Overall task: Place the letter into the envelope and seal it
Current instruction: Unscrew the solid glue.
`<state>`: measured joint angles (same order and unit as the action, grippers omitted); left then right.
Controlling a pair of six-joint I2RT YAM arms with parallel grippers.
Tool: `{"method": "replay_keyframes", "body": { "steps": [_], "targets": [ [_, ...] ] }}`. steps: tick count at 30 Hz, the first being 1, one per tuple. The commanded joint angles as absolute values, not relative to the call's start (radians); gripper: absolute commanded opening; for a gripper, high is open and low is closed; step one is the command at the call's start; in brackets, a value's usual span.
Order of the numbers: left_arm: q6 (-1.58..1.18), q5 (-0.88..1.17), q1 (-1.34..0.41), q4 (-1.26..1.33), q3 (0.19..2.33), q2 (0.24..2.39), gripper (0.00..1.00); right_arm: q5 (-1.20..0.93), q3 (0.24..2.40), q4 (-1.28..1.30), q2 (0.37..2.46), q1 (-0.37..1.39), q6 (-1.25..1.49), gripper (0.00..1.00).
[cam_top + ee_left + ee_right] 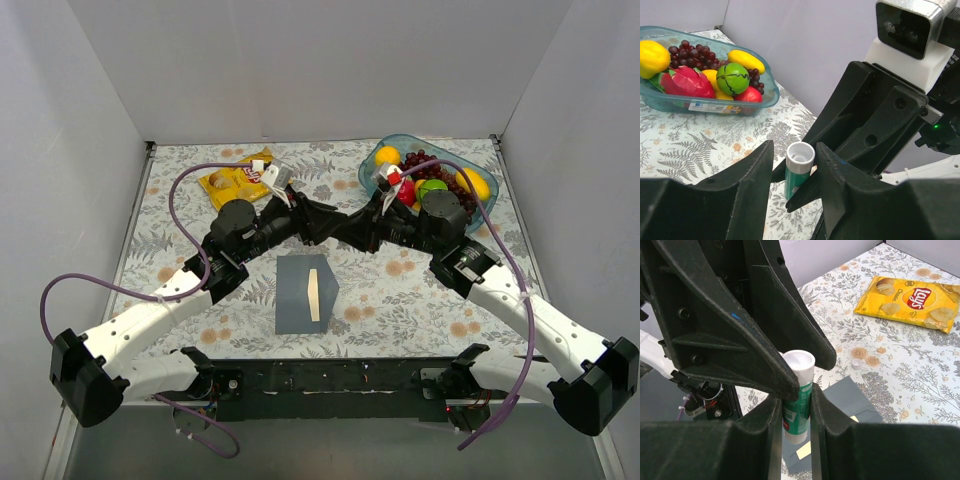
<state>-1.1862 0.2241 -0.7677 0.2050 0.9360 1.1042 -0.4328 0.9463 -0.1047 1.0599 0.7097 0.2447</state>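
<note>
From my seat, the envelope lies flat on the table near the middle, just ahead of the arm bases. A strip of the letter shows right of its centre, running front to back; whether it is tucked in or lying on top I cannot tell. Behind the envelope the left gripper and right gripper meet above the table with the glue stick upright between them: its body is pinched between the right fingers, and its upper end stands between the left fingers with a gap on one side. The crisp bag lies back left, the fruit tub back right. A small cap rests on the table just beyond the envelope — on the bag's side.
</note>
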Motion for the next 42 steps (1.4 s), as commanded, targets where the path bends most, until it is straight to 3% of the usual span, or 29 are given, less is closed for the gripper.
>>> {"method": "replay_keyframes", "body": {
  "steps": [1,8,12,16,27,34,42],
  "targets": [
    [-1.169,0.245,-0.765,0.222,0.965,1.104,0.35,-0.456,0.988,-0.175,1.066,0.713,0.259,0.01],
    [-1.17,0.259,-0.765,0.222,0.965,1.118,0.17,-0.453,0.985,-0.178,1.065,0.713,0.256,0.01],
    [-1.158,0.265,-0.765,0.222,0.96,1.111,0.0,-0.468,0.982,-0.179,1.063,0.713,0.247,0.01],
    [-1.131,0.325,-0.765,0.235,0.948,1.091,0.0,-0.518,0.988,-0.178,1.061,0.713,0.213,0.01],
    [-1.074,0.854,-0.765,0.368,0.914,1.046,0.0,-0.96,0.977,-0.247,1.017,0.713,0.124,0.01],
    [-1.074,1.076,-0.765,0.38,0.953,1.078,0.0,-1.178,0.937,-0.44,0.992,0.713,0.237,0.01],
    [-1.15,1.262,-0.765,0.463,0.976,1.131,0.01,-1.249,0.9,-0.621,0.992,0.713,0.36,0.01]
  ]
}}
